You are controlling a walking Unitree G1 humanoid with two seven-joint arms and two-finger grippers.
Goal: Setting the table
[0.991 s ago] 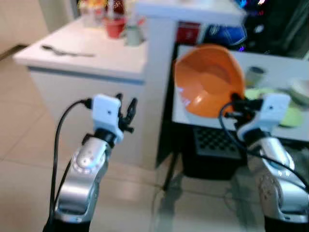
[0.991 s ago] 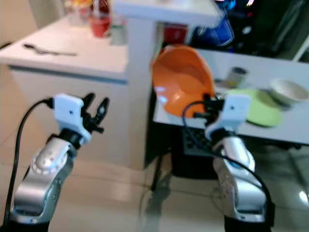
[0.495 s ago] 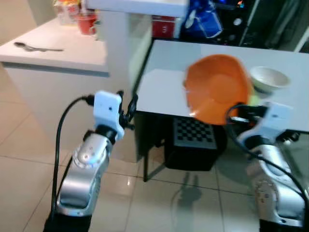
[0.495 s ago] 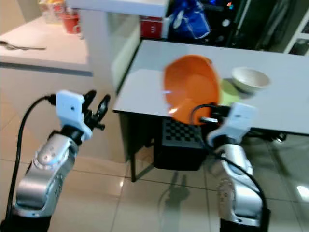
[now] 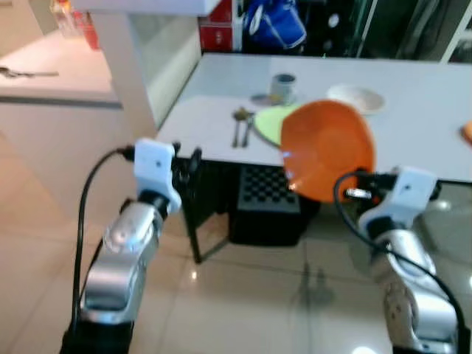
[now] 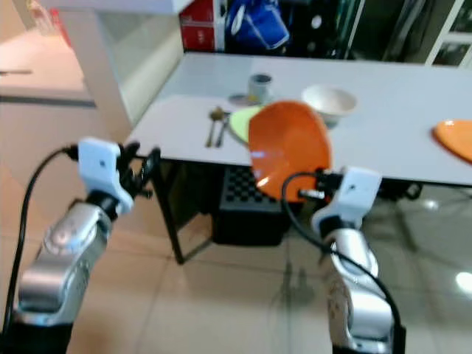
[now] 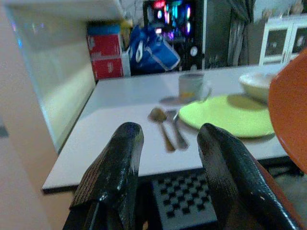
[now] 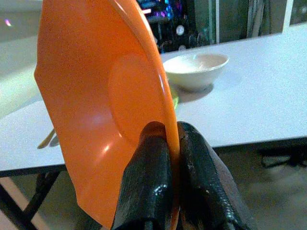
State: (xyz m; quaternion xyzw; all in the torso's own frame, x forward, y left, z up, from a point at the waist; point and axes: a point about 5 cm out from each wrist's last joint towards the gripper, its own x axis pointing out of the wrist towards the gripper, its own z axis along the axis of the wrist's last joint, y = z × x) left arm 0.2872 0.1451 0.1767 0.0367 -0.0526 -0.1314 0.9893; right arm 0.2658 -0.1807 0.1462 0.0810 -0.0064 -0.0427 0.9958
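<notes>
- One orange plate [image 5: 327,150] is in hand: the right gripper [image 8: 165,143] has its fingers [image 8: 148,172] pinched closed on the plate's rim, holding it on edge, tilted, in front of the near side of the tabletop [image 6: 391,140] and not yet over it.
- The step looks like the carry to the table; next, the plate must be brought over a bare stretch of tabletop, levelled, lowered and let go.
- The left gripper [image 7: 165,143] hovers with fingers [image 7: 117,163] apart, holding nothing, facing the tabletop's near corner.
- Laid out so far: a green plate [image 7: 228,114], empty; a spoon [image 7: 160,122] and another piece of cutlery just beside it; a cup [image 7: 191,85] behind, contents hidden.
- A white bowl [image 8: 194,69] beyond the green plate looks empty.
- Another orange plate [image 6: 453,138] lies further right.
</notes>
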